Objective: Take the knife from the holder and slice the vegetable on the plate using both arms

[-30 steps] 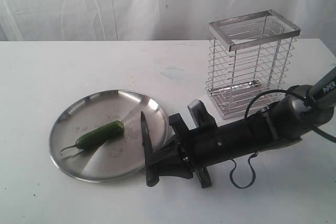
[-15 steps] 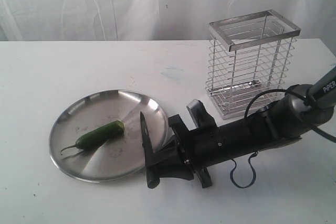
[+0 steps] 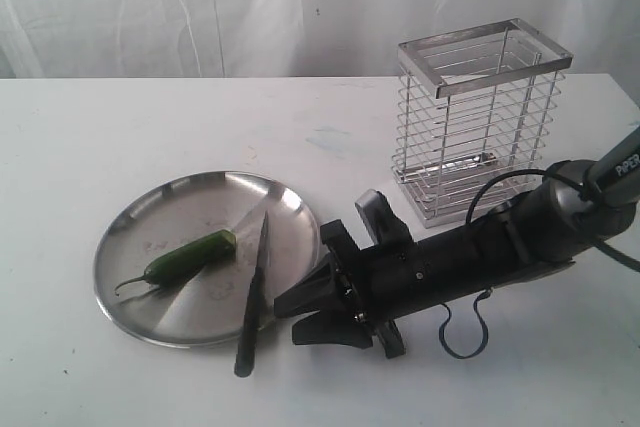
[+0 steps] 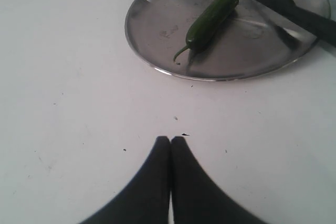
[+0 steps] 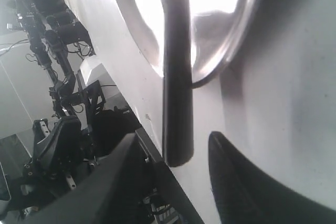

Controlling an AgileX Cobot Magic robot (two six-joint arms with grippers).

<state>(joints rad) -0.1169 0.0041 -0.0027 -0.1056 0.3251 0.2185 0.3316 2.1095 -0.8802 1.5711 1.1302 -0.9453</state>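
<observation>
Now the knife (image 3: 252, 295) lies flat and free. Its dark blade rests on the plate (image 3: 150, 212) and its black handle runs over the rim onto the white table (image 3: 150, 117). The blade tip points past the blunt end of the vegetable (image 3: 190, 257), close to it but not touching. The green chili lies across the middle of the plate, with its thin stem curling toward the rim.

The right end effector (image 3: 291, 317) sits low over the table just beside the plate. Its 2 fingers are spread apart and grip nothing. In the right wrist view the handle's end shows in the gap between them and seems clear of both, though that view is blurred.

The left end effector (image 4: 170, 141) has its 2 fingers pressed together and holds nothing. It hangs over bare table near the plate.

The holder (image 3: 475, 127) stands upright toward the back of the table, behind the right arm and well apart from the plate.
</observation>
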